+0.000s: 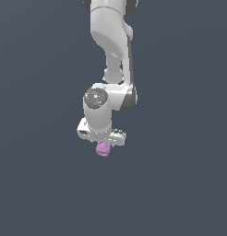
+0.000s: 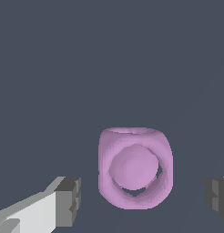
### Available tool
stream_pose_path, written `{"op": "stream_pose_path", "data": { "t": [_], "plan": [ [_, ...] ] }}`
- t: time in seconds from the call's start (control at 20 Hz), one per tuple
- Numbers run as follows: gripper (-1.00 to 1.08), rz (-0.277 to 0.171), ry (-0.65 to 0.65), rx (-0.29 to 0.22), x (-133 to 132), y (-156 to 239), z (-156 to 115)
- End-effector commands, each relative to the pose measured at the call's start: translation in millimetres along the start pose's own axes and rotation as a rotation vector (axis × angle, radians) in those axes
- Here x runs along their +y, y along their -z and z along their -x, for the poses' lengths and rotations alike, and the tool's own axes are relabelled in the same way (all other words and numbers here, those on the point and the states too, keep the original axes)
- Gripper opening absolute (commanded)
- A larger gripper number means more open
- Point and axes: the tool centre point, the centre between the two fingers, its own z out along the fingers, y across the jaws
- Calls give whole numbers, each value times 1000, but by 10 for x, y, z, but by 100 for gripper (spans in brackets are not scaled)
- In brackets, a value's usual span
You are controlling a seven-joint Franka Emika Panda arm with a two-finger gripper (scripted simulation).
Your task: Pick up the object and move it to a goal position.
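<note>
Right under the wrist sits the object, a rounded pink-purple lump with a ringed face, between the pads but touching neither; looks light, rigid, probably a bit slick on those curves, so I'd pinch its flatter sides; gripper is spread wide, holding nothing.

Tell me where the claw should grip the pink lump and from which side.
Grip the lump across its two smooth outer flanks, coming straight down from above. The claw already straddles it with jaws open, and the rounded sides look more even than the ringed, hollowed face.
</note>
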Motion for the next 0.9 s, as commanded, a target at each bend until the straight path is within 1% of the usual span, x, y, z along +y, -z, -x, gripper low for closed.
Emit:
{"op": "stream_pose_path", "data": {
  "t": [0.0, 0.45, 0.75, 0.8, 0.85],
  "plan": [
    [100, 0, 0, 0, -1, -27, 0],
    [100, 0, -2, 0, 4, -427, 8],
    [100, 1, -3, 1, 5, -504, -7],
    [-100, 1, -3, 1, 5, -504, -7],
    [-100, 1, -3, 1, 5, -504, -7]
  ]
}}
